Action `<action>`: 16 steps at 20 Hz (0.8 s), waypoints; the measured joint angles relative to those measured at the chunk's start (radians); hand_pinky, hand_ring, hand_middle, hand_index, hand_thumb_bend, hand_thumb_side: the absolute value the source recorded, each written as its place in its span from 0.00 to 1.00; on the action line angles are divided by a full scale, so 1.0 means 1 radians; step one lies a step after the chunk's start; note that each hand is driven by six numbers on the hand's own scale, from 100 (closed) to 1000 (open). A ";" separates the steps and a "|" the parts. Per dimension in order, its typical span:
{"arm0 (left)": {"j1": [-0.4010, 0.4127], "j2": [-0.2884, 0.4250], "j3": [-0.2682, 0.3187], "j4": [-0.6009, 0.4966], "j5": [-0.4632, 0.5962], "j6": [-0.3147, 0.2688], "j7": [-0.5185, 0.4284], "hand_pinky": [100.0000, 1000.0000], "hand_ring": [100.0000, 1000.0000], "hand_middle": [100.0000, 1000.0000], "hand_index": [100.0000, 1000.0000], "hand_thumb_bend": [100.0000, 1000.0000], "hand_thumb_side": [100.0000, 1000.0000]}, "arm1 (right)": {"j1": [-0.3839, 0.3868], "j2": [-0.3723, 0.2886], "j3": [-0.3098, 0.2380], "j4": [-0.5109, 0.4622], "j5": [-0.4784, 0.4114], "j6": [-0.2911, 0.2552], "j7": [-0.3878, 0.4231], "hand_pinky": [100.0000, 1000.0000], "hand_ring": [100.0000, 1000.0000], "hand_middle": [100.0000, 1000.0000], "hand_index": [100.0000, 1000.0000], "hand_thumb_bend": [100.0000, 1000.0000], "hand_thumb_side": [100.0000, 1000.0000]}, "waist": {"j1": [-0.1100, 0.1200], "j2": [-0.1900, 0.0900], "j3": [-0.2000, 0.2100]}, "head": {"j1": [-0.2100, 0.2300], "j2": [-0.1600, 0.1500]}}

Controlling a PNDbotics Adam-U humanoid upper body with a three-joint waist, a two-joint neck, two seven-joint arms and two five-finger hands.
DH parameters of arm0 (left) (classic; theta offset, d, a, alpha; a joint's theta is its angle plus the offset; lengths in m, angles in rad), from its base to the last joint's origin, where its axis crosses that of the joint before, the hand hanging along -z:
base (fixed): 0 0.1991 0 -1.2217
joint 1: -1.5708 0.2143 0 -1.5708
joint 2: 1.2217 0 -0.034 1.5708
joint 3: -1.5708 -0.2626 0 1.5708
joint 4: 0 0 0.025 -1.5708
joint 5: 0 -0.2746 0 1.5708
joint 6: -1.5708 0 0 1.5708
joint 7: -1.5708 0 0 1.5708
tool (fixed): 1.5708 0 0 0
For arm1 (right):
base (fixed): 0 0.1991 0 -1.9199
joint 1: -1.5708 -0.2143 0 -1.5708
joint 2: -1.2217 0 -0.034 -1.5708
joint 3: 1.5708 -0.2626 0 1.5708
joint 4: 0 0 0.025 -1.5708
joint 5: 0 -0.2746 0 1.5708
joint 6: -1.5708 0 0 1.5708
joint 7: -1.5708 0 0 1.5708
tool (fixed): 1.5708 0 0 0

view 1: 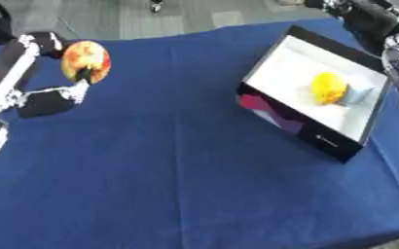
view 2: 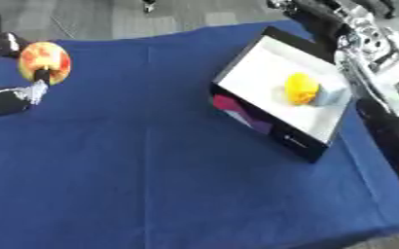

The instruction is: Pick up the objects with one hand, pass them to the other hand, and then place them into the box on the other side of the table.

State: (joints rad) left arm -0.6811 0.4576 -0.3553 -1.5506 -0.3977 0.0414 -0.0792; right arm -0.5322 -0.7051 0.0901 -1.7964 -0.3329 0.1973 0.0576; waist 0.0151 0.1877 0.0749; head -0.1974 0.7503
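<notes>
A round red-and-yellow fruit (view 1: 86,61) is held up above the blue table's far left corner. My left hand (view 1: 48,101) is shut on it, with a finger (view 1: 80,82) against its underside and another part of the hand behind it. The black box (view 1: 262,113) with a white inside stands at the right, tilted askew. In it lie a yellow lumpy object (view 1: 326,87) and a pale blue-grey piece (view 1: 356,92) touching it. My right arm runs along the far right behind the box; its dark hand (view 2: 309,13) shows only partly near the box's far corner.
The blue cloth (view 1: 177,170) covers the whole table between the fruit and the box. The table's far edge meets a grey floor. The silver and black parts of my right arm (view 2: 369,46) crowd the box's right side.
</notes>
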 measured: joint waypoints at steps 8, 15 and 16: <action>-0.002 -0.054 -0.006 -0.003 -0.008 -0.016 0.022 0.76 0.60 0.58 0.51 0.00 0.29 | -0.052 0.011 0.060 -0.015 0.050 0.018 0.046 0.92 0.93 1.00 1.00 0.00 0.39 | -0.009 0.000 0.005 | -0.020 0.003; -0.004 -0.116 -0.012 0.002 0.008 -0.047 0.065 0.76 0.60 0.58 0.51 0.00 0.35 | -0.095 0.038 0.131 -0.016 0.141 0.023 0.115 0.92 0.93 1.00 1.00 0.00 0.33 | -0.011 0.000 0.009 | -0.027 0.004; -0.004 -0.120 -0.012 0.002 0.010 -0.052 0.071 0.76 0.60 0.58 0.51 0.00 0.35 | -0.100 0.042 0.138 -0.016 0.150 0.025 0.123 0.92 0.93 1.00 1.00 0.00 0.33 | -0.011 0.000 0.011 | -0.029 0.004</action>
State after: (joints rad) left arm -0.6852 0.3374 -0.3675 -1.5482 -0.3877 -0.0103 -0.0084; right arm -0.6320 -0.6631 0.2279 -1.8123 -0.1831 0.2221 0.1806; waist 0.0038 0.1876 0.0863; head -0.2259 0.7544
